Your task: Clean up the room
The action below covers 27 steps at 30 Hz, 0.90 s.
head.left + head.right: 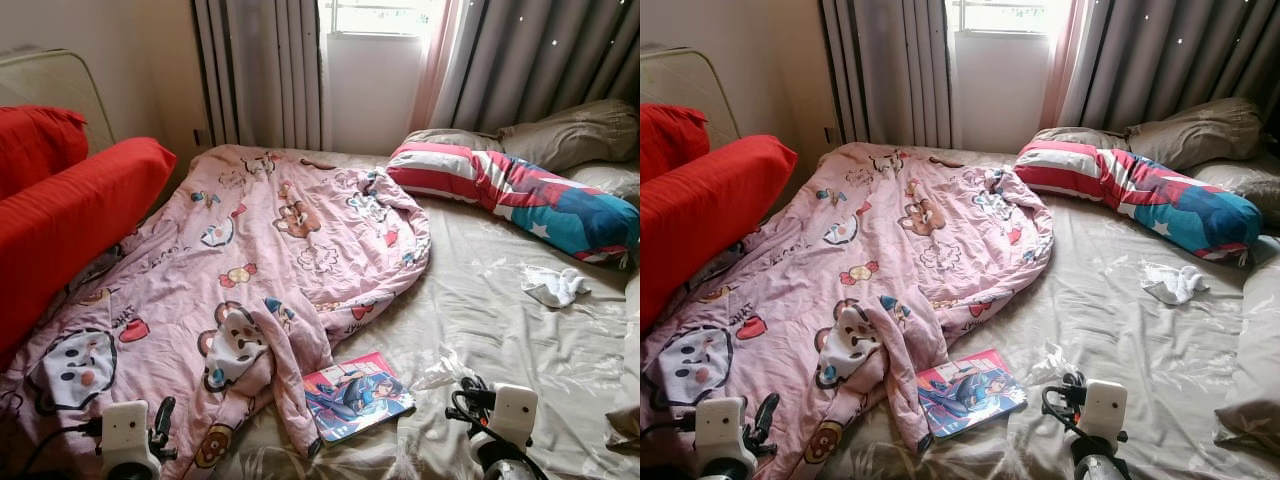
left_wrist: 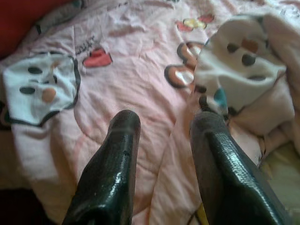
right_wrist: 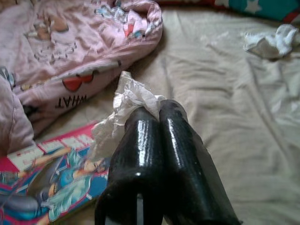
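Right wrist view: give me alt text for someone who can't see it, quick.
The right gripper, fingers closed together, pinches a crumpled clear plastic wrapper just above the beige bedsheet. A colourful comic book lies beside it, partly under the pink cartoon blanket, and a crumpled white cloth lies farther off on the sheet.

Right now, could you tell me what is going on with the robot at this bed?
The robot is tidying an unmade bed. Its right gripper has its jaws shut on a crumpled clear plastic wrapper, just beside a comic book lying on the beige sheet. Its left gripper hovers with jaws open over the rumpled pink cartoon blanket. A white cloth and a long striped pillow lie further up the bed.
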### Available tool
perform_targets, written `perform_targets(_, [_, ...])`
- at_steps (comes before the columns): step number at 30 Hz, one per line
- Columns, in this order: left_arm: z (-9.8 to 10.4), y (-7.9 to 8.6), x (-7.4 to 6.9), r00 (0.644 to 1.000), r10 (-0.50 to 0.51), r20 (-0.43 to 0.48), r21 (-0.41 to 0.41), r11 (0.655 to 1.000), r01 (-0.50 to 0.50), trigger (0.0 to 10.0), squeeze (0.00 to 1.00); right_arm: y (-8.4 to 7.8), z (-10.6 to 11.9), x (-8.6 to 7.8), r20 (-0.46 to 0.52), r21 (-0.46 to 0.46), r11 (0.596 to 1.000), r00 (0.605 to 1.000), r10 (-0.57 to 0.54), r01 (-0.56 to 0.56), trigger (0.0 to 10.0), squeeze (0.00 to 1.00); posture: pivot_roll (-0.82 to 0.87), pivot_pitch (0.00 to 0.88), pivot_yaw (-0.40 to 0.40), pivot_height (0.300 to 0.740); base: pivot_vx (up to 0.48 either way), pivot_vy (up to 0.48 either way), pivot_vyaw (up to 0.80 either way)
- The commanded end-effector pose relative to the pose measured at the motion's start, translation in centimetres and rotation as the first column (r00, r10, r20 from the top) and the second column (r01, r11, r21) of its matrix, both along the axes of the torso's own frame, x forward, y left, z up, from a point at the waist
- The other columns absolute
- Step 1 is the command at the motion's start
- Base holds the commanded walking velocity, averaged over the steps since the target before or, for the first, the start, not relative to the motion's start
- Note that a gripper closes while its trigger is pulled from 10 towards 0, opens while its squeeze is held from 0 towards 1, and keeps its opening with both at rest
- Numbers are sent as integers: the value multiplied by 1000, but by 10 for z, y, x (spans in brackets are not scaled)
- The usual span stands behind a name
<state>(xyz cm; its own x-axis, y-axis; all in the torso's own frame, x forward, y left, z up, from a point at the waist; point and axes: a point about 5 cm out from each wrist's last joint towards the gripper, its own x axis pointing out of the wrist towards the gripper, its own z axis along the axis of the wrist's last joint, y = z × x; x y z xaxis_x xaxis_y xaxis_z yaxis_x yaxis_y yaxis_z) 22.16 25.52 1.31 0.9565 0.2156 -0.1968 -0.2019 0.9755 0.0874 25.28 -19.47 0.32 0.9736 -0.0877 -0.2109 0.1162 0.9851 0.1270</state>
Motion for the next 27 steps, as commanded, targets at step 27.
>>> perform_targets(27, [-64,3,-26,916,63,-397,-106,988,-114,10000,0,-15,-63,-41,-457,9,997,887,-60,72,10000,0,59,0,-23,740,0,0,0])
